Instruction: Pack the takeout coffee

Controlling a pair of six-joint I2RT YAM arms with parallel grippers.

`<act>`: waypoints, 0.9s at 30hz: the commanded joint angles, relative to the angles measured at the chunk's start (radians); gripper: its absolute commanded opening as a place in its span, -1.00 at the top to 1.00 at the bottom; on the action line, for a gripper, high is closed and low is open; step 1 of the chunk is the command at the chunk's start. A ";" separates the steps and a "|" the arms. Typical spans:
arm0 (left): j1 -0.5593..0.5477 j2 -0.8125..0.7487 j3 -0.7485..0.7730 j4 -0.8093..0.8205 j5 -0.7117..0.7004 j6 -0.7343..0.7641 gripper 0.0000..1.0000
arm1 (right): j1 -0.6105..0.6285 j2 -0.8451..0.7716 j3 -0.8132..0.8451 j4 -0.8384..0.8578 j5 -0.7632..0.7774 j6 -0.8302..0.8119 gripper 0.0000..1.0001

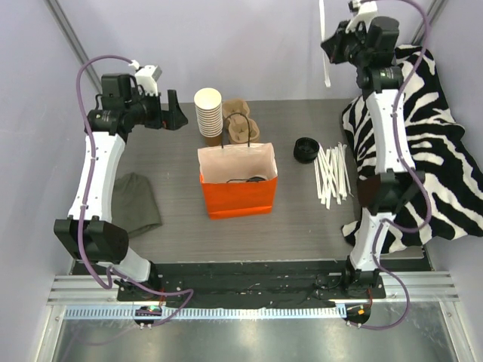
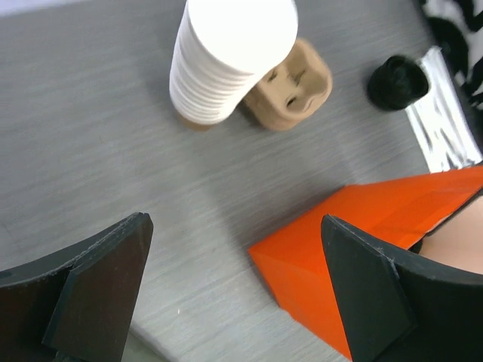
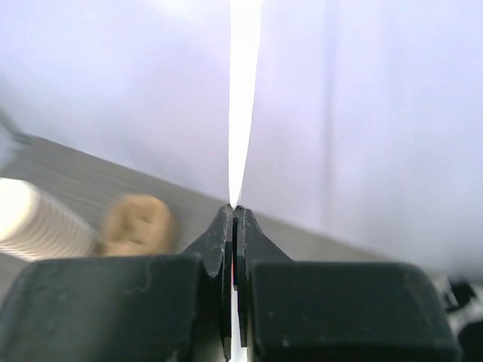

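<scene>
Right wrist shows end effector [image 3: 235, 211] pinching straw [image 3: 243, 90].

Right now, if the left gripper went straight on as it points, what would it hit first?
Likely the bare table, in the gap between the stack of cups and the orange bag. Depth is unclear, so the bag could come first.
</scene>
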 commanded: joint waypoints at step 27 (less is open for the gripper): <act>-0.159 -0.020 0.001 1.355 0.205 -0.932 -0.58 | 0.645 -0.508 -0.430 0.286 0.023 -0.210 0.98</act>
